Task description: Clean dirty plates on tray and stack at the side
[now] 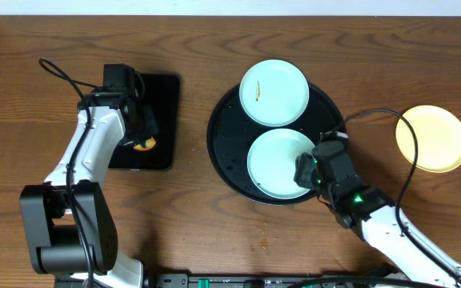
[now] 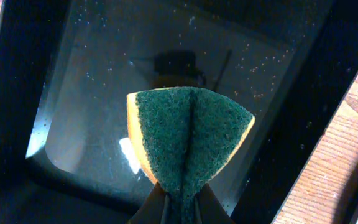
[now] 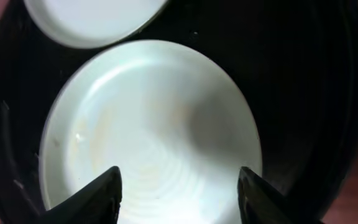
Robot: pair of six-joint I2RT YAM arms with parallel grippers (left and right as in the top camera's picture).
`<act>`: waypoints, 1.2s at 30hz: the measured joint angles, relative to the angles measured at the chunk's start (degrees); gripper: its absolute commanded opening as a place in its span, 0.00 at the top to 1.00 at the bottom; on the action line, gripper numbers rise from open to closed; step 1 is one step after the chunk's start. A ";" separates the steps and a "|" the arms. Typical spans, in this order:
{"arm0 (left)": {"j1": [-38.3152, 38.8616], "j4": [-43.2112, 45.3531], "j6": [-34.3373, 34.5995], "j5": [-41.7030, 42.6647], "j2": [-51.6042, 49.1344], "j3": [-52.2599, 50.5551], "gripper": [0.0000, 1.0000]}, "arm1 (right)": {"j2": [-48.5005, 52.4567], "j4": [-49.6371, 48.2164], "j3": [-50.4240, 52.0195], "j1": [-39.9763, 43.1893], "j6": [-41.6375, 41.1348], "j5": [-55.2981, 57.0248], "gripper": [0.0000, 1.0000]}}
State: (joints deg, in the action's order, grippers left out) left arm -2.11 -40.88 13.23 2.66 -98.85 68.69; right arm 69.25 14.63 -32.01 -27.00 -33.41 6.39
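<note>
On the wooden table (image 1: 22,120), the round black tray (image 1: 221,152) carries two pale blue-white plates, the far plate (image 1: 274,93) and the near plate (image 1: 272,164), lying flat, face up and close together, while the yellow plate (image 1: 432,138) sits off the tray on bare wood at my right. Being round, the near plate has no long axis and points nowhere but up. What matters is that it lies directly under my right gripper (image 3: 179,183), whose fingers stand wide apart and hold nothing, poised above the plate's near-right rim. My right arm is plainly the nearer one to both plates on the tray. My left gripper (image 2: 179,208) hangs well apart, over the smaller rectangular tray (image 1: 165,96) at my left, clamped on a folded green and orange sponge (image 2: 188,134). A brown smear (image 1: 257,91) marks the far plate, and the near plate shows only a faint tan trace towards its left in the right wrist view. I judge the coming move turns on bringing sponge and plate together across that gap
</note>
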 measured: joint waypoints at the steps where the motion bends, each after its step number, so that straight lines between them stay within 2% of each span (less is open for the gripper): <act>1: 0.00 0.02 -0.02 0.00 0.00 0.00 0.92 | 0.00 0.57 -0.50 0.83 4.28 -0.39 0.38; 5: 0.00 0.00 -0.20 0.00 0.00 0.00 0.92 | 0.00 0.76 -1.53 5.16 16.13 -1.22 0.42; 8: 0.00 0.00 -0.20 0.00 0.00 0.00 0.92 | 0.57 0.11 -1.66 9.38 22.69 -3.23 0.49; 14: 0.00 0.02 -0.22 0.02 0.00 0.00 0.92 | 6.60 -4.28 -1.75 14.19 29.70 -10.56 0.53; 16: 0.00 0.02 -0.33 0.00 0.00 0.00 0.92 | 8.98 -4.72 -1.75 14.53 30.62 -12.04 0.55; 21: 0.00 0.02 -1.31 0.00 0.00 0.00 0.92 | 13.84 -5.35 -1.75 14.56 32.02 -13.94 0.70; 27: 0.00 0.00 -1.73 0.00 0.00 0.00 0.92 | 14.53 -5.51 -1.75 14.56 32.79 -14.58 0.83; 34: 0.00 0.00 -2.29 0.00 0.00 0.00 0.92 | 14.53 -4.98 -1.75 14.56 32.57 -14.08 0.84; 36: 0.00 0.00 -2.56 0.00 0.00 0.00 0.92 | 14.67 -5.05 -1.75 14.56 32.54 -13.84 0.88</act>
State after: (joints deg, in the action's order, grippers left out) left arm -2.11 -40.88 10.68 2.66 -98.85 68.69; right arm 83.92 9.58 -33.76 -12.45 -0.86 -7.44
